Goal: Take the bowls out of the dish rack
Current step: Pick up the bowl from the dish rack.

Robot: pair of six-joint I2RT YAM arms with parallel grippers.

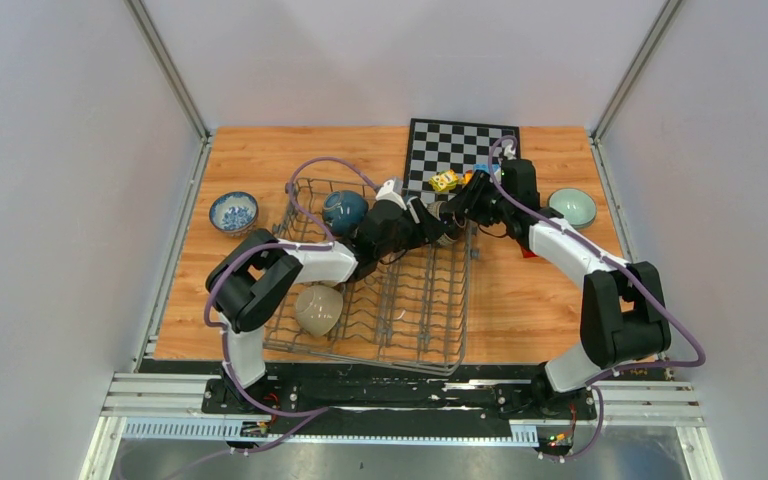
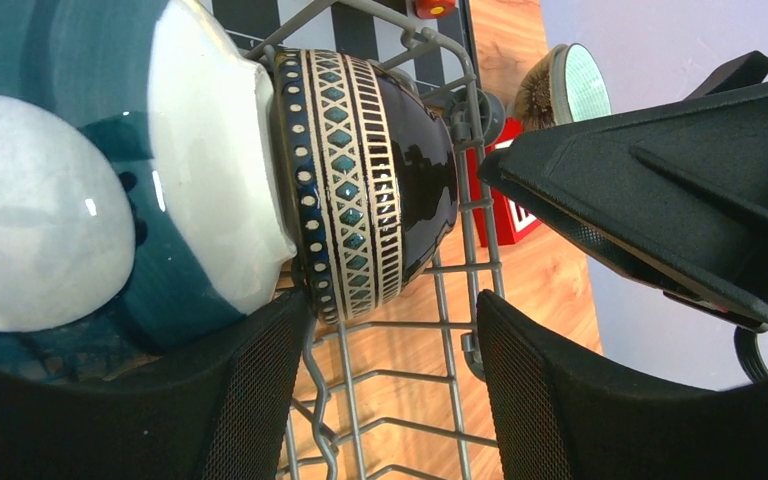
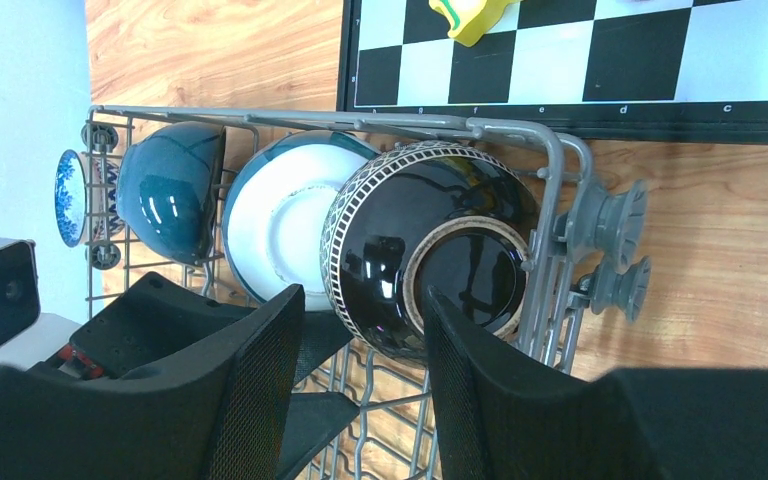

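Lying among the prongs at the near left of the dish rack is a beige bowl. Both arms reach past it to the rack's far side, where 3 more bowls stand on edge in a row. A dark teal bowl is at the left and a white-inside bowl with a teal rim is in the middle. A dark patterned bowl is at the right, against the rack's corner wires.

The left pincer is spread and holds nothing, with the rim of the dark patterned bowl just over 1 finger. The right pincer faces it from the other side, also spread. Its fingers straddle the lower edge of the dark patterned bowl, 1 finger crossing in front of the foot ring; whether a pad touches, I cannot tell.

On the wooden tabletop, a blue-and-white bowl sits upright left of the rack and a pale green bowl sits upright well to the right. Farthest back lies a chessboard with a yellow block at its near edge.
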